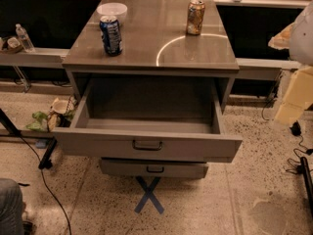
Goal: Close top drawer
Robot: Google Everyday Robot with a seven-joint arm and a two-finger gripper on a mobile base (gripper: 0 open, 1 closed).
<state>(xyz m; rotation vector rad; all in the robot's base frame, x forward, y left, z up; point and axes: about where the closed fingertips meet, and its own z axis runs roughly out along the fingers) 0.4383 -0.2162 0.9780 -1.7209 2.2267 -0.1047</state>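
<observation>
Top drawer: pulled far out of the cabinet toward the camera, with its wide grey front panel well forward of the counter's edge and its deep box seen from above.
Handle: a small dark pull at the centre of the top drawer's front panel, with nothing touching it.
End effector: a pale cream shape at the right edge of the view, to the right of the cabinet and well apart from the handle; it is spread wide open.
Counter: the grey top of the cabinet, marked with a pale curved line near its right side.
Blue can: stands upright on the counter near the front left.
Gold can: stands upright on the counter toward the back right, well apart from the blue can.
White bowl: sits at the counter's back left, just behind the blue can.
Lower drawer: a shorter, narrower grey front with its own dark handle, showing beneath the top drawer's panel.
Tape cross: a blue X on the speckled floor, directly in front of the lower drawer.
Water bottle: stands on a ledge at the far left, behind the cabinet.
Cable: a black line trailing over the floor on the left.
</observation>
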